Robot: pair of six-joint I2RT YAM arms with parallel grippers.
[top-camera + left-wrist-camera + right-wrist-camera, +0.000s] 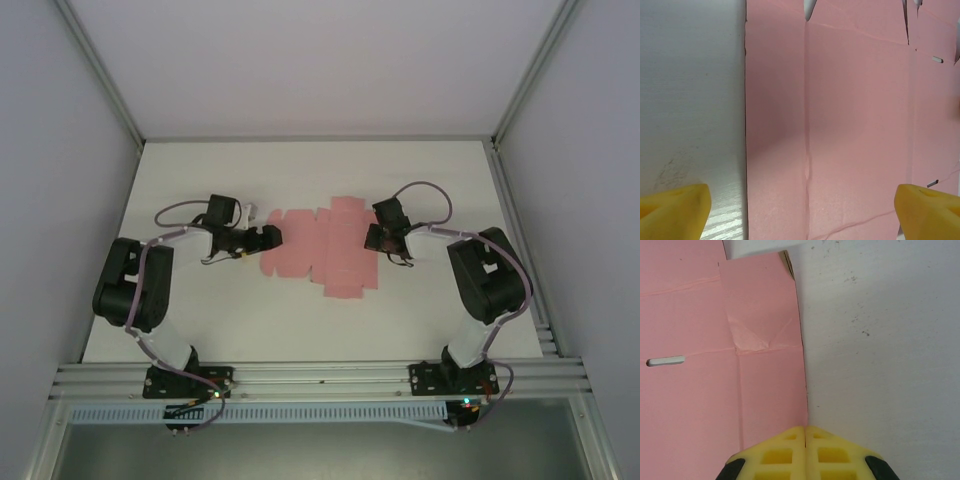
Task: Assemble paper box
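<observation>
The paper box (325, 245) is a flat pink die-cut sheet with flaps, lying on the white table (300, 175) between the two arms. My left gripper (268, 237) hovers over the sheet's left end, open. In the left wrist view its yellow fingertips (680, 207) stand wide apart over the pink card (855, 125), one off the sheet's edge. My right gripper (375, 240) is at the sheet's right edge. In the right wrist view it (805, 429) is shut, its seam in line with the edge of the card (690, 390). Whether card is pinched, I cannot tell.
A creased flap corner (757, 337) shows near the sheet's right edge, and a small slot (665, 360) is cut further in. Aluminium frame posts (100, 70) and grey walls bound the table at the sides and back. Bare white table (880, 340) lies right of the sheet.
</observation>
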